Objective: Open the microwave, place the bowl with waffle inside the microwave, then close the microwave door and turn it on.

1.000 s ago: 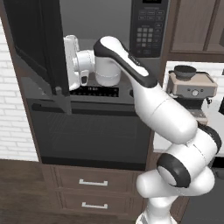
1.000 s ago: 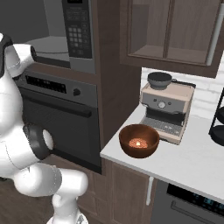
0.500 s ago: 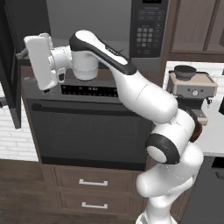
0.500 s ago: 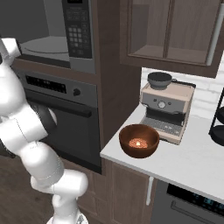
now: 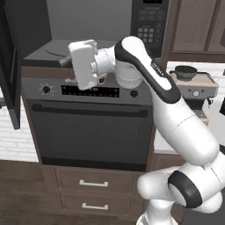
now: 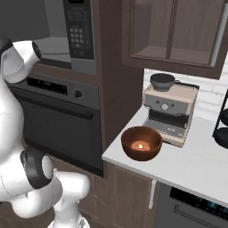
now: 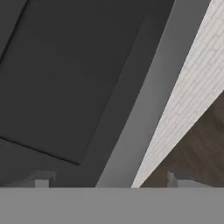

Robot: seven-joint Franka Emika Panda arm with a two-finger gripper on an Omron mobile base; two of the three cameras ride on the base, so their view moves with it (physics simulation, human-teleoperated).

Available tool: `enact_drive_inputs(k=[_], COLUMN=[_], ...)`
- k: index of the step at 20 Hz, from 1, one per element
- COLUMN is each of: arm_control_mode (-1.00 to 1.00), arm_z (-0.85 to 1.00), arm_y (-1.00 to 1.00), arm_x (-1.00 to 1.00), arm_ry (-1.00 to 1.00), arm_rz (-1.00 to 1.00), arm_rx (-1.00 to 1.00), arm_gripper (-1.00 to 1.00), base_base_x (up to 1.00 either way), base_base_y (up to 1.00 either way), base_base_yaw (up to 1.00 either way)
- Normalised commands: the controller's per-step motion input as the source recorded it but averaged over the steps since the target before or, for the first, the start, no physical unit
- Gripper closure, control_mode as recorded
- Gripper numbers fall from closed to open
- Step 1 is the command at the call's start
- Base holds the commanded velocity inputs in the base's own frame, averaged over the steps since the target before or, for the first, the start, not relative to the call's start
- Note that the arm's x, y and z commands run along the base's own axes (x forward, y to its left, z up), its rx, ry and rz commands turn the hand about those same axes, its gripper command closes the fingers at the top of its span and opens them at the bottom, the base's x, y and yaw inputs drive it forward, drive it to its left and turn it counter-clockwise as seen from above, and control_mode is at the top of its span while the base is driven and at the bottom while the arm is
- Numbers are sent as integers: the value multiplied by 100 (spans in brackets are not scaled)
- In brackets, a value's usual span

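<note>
microwave door open, bowl on the surface

microwave door (image 5: 9, 66) stood swung wide to the left when i looked through the left base view, its dark panel hanging edge-on beside the open cavity of the microwave (image 5: 94, 33). i could see the grey cavity floor and the keypad panel (image 5: 150, 24) on its right side. my arm reached across in front of the cavity, the white hand turned toward the door side, with the tool (image 5: 67, 70) just past the hand's left edge, level with the top of the wall oven (image 5: 90, 125) below. in the hand view the two finger tips (image 7: 41, 178) sat far apart at the bottom, nothing between them, so i read the tool as spread wide and empty. that same view looked onto the dark glass and grey frame of the door, with pale brick wall and dark wood floor off to the right.

the bowl (image 6: 141, 143) rested on the pale surface (image 6: 196, 167) in the right base view, near the front left corner, well apart from the arm. the waffle (image 6: 142, 146) showed as a small golden-orange spot at the bottom of the bowl. just behind the bowl stood the coffee machine (image 6: 170, 109), close to it; i couldn't tell whether they touched.
</note>
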Motion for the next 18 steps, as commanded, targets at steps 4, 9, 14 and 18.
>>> enact_drive_inputs(k=[4,9,14,18], arm_control_mode=[-100,-100,-100,-100], arm_z=[-10,-1,-9,-2], arm_y=[-100,-100,-100,-100], arm_x=[-80,-67,-52,-13], arm_ry=[-22,-5,0,8], arm_rz=[-26,-32,-43,-54], arm_rx=[0,0,0,-2], arm_gripper=[-100,-100,-100,-100], base_base_x=[0,0,0,0], base_base_y=[0,0,0,0], base_base_yaw=[0,0,0,0])
